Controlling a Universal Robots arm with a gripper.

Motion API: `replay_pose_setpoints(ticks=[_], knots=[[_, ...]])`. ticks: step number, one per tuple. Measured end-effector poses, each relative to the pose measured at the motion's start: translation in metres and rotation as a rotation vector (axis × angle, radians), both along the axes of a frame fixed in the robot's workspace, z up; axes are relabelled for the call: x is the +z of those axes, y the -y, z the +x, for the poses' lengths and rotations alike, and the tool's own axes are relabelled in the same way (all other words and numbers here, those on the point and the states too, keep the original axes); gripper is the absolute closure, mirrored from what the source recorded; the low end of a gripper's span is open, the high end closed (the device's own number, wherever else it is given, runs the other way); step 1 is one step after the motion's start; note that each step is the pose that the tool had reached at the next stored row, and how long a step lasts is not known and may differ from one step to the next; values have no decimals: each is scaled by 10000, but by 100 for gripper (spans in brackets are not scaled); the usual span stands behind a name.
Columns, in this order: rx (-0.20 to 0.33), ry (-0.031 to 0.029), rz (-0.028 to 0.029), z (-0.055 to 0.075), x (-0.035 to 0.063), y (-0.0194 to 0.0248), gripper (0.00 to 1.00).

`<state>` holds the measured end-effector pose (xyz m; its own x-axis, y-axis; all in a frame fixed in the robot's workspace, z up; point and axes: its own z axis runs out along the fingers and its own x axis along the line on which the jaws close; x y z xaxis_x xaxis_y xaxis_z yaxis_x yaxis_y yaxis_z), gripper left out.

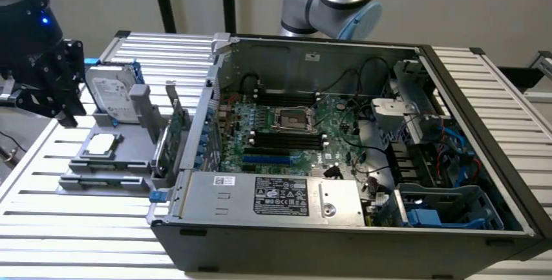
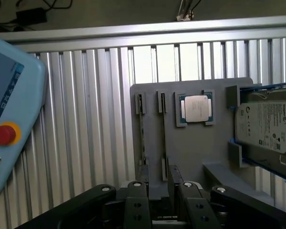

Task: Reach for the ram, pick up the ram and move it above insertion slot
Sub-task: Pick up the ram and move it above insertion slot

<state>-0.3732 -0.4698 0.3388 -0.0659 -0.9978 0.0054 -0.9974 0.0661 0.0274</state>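
Observation:
The ram appears as a thin dark stick standing on edge in one of two narrow grooves of the grey holder; its green face is hidden. My gripper hangs above the near end of that groove, open, fingers apart with nothing between them. In the exterior view the gripper hovers at the left, over the holder's left edge. The black memory slots lie on the motherboard inside the open computer case, far to the exterior view's right of the gripper.
On the holder sit a silver hard drive, a processor chip and an upright green expansion card. A teach pendant with a red button lies on the slatted table. Another arm stands behind the case.

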Motion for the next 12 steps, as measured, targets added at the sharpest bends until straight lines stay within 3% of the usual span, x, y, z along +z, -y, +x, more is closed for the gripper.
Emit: replay_pose_setpoints(ticks=[12], knots=[[94,2,2,0,-218,6,69]])
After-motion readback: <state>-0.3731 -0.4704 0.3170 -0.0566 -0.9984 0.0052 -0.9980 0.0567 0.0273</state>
